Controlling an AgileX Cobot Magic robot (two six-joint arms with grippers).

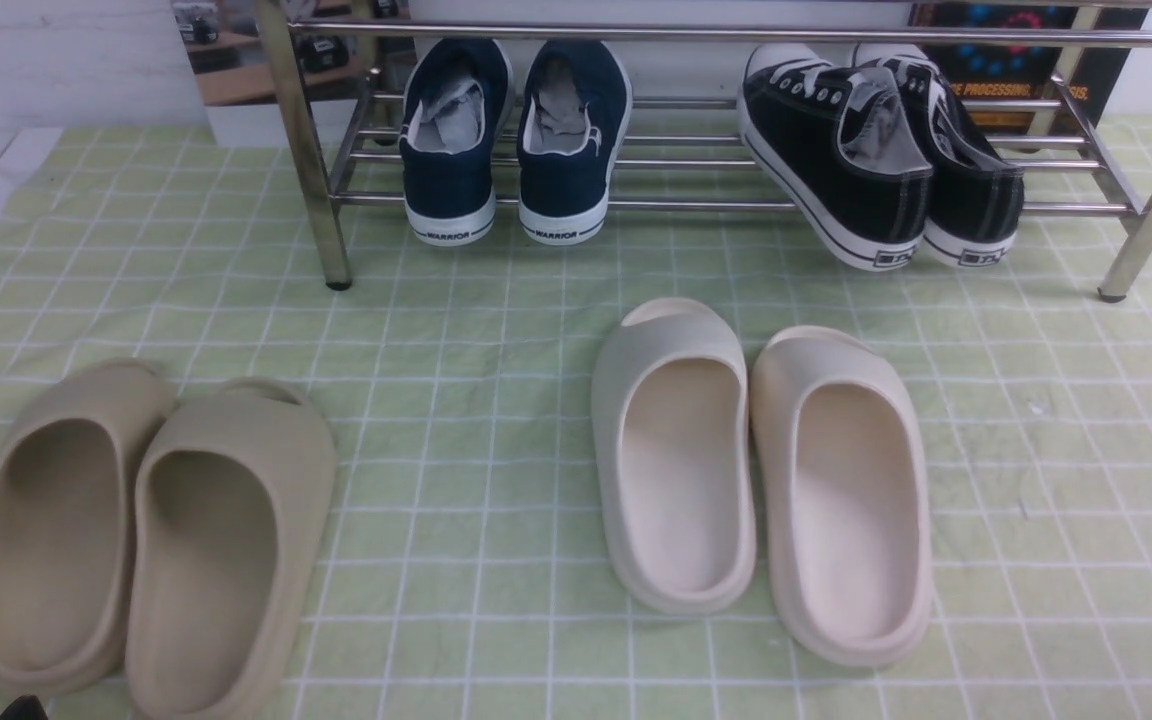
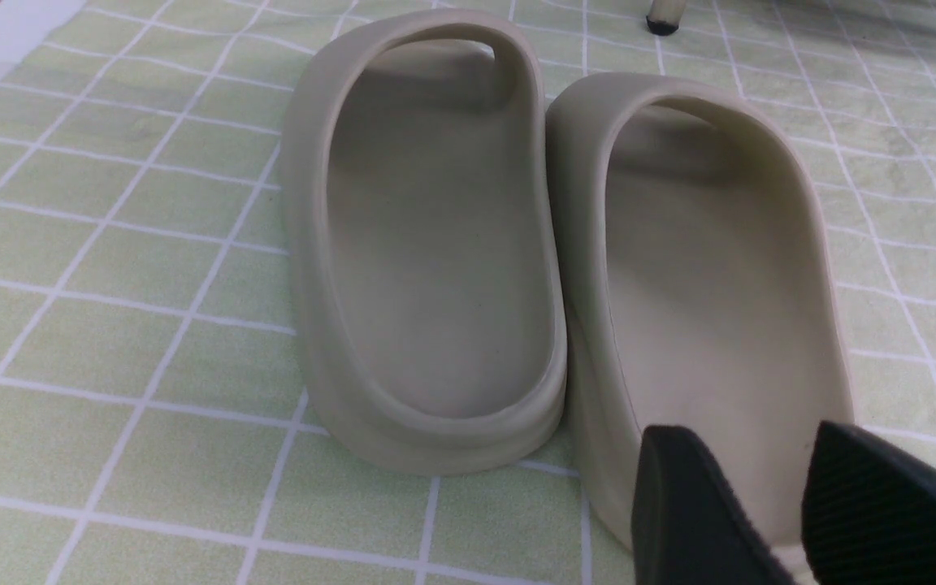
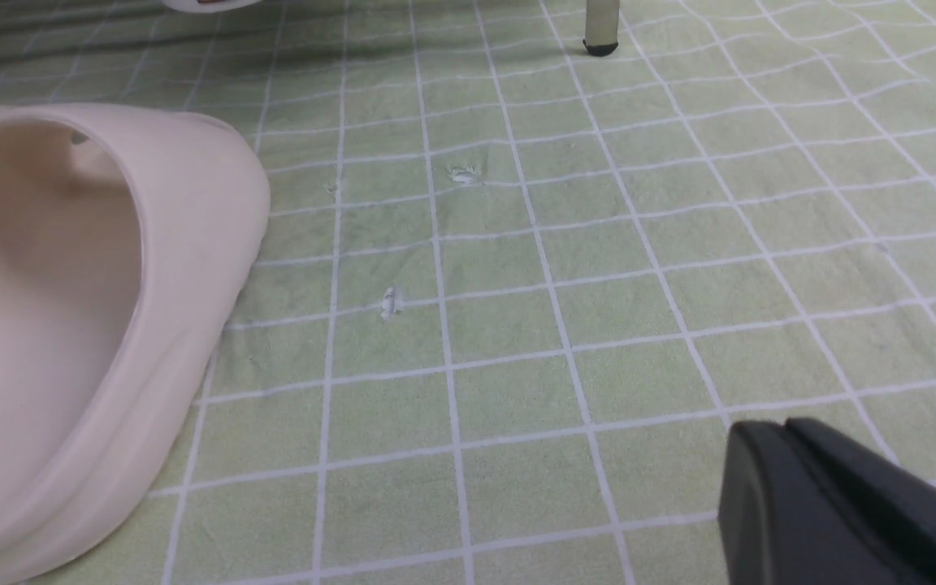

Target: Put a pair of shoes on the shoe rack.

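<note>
While the pair of shoes (image 1: pixel 881 160) lies tilted on the shoe rack (image 1: pixel 696 205) at its right end, heels overhanging, the nearer right gripper (image 3: pixel 769 479) hangs closed and empty, the left gripper (image 2: pixel 769 487) parted.

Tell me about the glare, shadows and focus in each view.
Front view: sharp, even light, bright glints along the shoe rack tubes. Left wrist view: soft shade inside the beige slides, left tool blurred up close. Right wrist view: cream slide slightly washed out, right tool out of focus.
</note>
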